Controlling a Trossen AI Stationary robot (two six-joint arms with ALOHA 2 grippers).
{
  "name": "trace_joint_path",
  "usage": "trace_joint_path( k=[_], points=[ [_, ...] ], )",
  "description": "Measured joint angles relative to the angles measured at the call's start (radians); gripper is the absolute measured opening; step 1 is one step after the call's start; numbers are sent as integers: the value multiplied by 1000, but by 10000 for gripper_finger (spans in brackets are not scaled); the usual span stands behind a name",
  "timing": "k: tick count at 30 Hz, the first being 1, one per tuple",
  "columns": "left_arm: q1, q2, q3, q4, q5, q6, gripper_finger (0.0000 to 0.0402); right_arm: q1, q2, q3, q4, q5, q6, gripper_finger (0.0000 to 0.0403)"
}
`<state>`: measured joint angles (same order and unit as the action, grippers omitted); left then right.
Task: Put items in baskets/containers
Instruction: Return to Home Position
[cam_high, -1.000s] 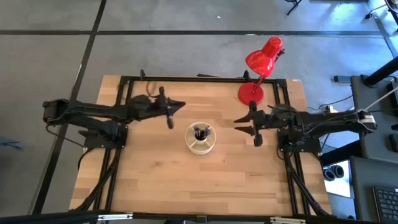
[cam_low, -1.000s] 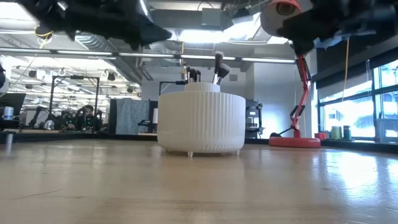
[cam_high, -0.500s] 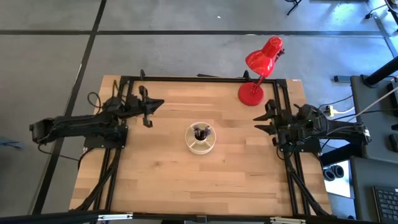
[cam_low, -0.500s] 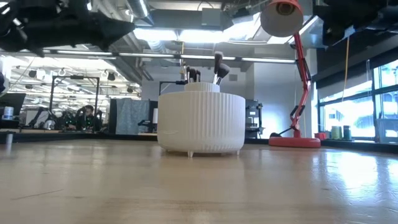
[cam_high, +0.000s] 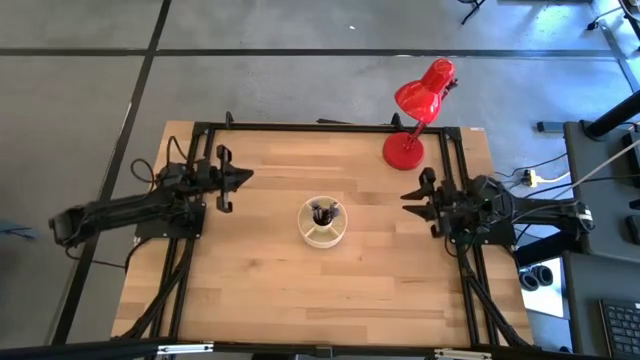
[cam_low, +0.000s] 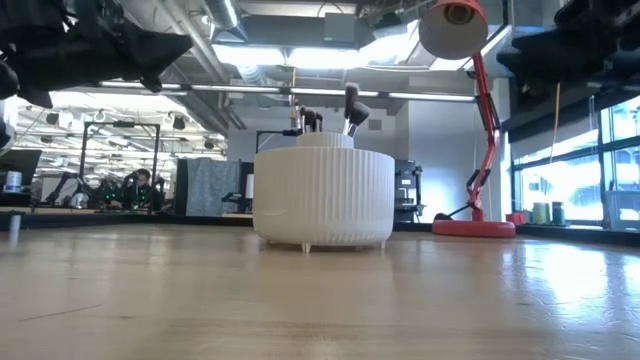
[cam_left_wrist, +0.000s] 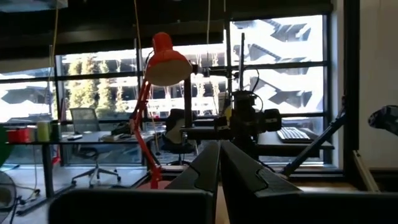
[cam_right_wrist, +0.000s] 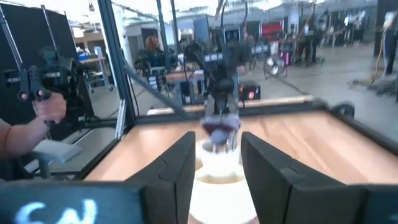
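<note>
Surface (cam_low: 300, 300): pale wood, carrying the cup and the lamp.
Cup (cam_low: 323, 195): cream, ribbed, upright near the middle of the surface, between the two arms.
Brushes (cam_low: 350, 105): standing inside the cup, heads above its rim; which compartments cannot be told.
Left claw (cam_high: 238, 177): over the left edge, well apart from the cup, fingers pressed together, holding nothing.
Right claw (cam_high: 410, 197): over the right edge, fingers parted, empty, facing the cup.
Lamp (cam_high: 405, 150): red, base at the far right corner.
</note>
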<state>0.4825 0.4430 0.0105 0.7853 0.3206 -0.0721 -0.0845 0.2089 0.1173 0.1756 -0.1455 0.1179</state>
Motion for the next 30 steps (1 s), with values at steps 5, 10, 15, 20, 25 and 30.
trace_joint_path(
  k=[5,10,15,20,25,30],
  points=[
    [18,-47,-2,-103,57,-30,11,0,-2,-83,126,-5,51,129],
    [36,-82,-2,-196,72,-20,10,0,-2,-112,154,-5,61,129],
    [60,-110,-2,-368,68,25,10,0,-2,-112,152,-5,-12,129],
    [69,-115,-2,-492,67,24,8,0,-2,-112,125,-5,-39,129],
    [43,-128,-2,-496,68,6,2,0,-2,-112,126,-5,8,129],
    [28,-231,-2,-463,136,-32,4,0,-2,-111,126,-5,7,129]
  ],
)
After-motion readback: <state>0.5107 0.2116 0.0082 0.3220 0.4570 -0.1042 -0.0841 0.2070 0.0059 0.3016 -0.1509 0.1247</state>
